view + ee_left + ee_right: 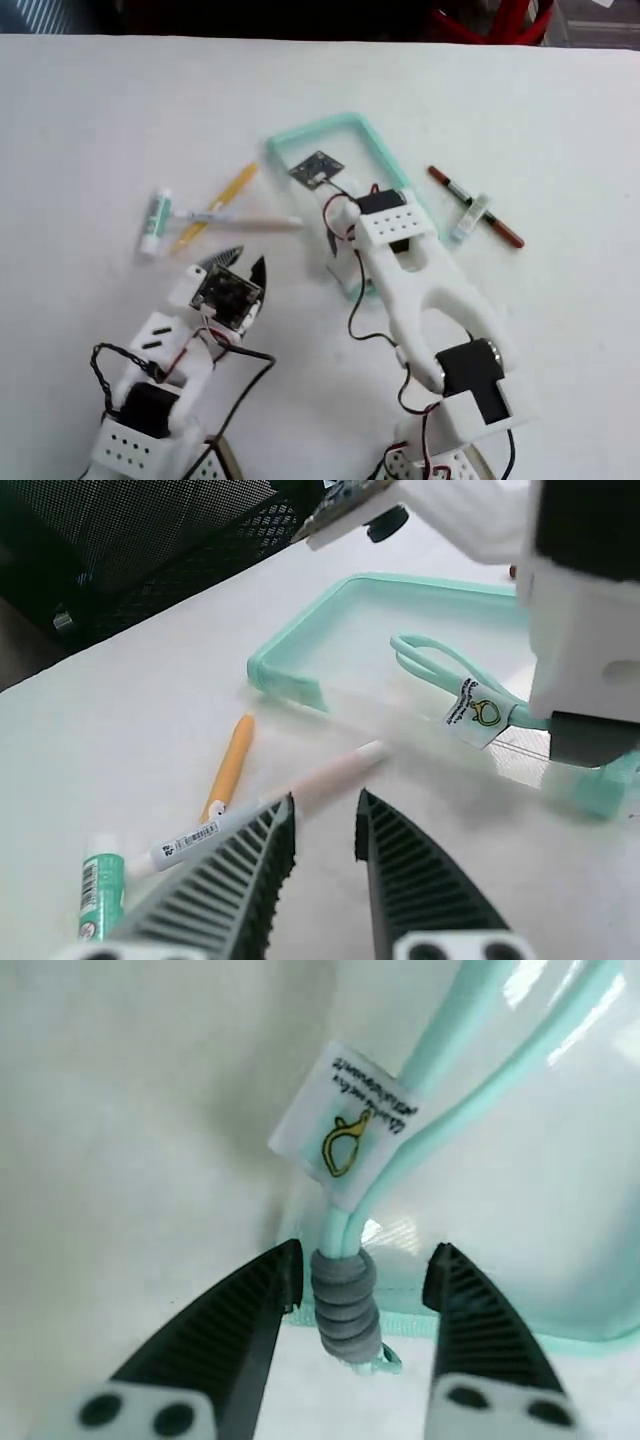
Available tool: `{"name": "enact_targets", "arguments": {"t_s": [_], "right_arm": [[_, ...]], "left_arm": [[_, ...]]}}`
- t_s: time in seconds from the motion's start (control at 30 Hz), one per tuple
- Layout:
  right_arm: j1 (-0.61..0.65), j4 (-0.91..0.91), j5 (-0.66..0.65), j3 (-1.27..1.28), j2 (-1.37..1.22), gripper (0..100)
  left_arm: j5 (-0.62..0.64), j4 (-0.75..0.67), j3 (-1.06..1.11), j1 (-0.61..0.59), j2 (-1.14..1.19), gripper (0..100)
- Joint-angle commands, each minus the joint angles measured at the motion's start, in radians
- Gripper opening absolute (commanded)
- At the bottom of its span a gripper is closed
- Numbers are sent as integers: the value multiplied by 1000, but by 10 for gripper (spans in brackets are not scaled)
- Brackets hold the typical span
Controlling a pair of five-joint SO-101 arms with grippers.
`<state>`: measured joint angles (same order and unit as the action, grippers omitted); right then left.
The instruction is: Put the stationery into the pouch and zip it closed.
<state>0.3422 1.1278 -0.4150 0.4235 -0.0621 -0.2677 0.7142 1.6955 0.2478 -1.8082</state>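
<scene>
On the white table (90, 110), the right gripper (365, 1265) gapes astride the grey pull (343, 1305), not clamped. The pouch (520, 1160) beyond looks soft, light and likely to slide. The left gripper (325, 825) is parted, 2 crossed pens just ahead: slim, rigid, probably roll; take one mid-barrel.

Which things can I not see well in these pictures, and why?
1. High view: the right arm covers the pouch's middle, hiding its opening.
2. Left wrist view: the left gripper partly hides the green tube.
3. Right wrist view: the pouch runs past the edge; zipped or not, unclear.
</scene>
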Motion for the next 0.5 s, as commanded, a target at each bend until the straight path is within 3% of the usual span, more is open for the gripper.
{"name": "enact_targets", "arguments": {"t_s": [0.0,0.1,0.33,0.47], "right_arm": [[-4,-12,-2,-40,7,73],[-5,-7,-5,-37,7,48],[-5,30,-2,-35,7,214],[-5,68,-3,-38,12,233]], "left_arm": [[-3,-20,-5,13,-8,120],[-3,-20,-5,13,-8,120],[-3,-20,-5,13,-8,120],[-3,-20,-5,13,-8,120]]}}
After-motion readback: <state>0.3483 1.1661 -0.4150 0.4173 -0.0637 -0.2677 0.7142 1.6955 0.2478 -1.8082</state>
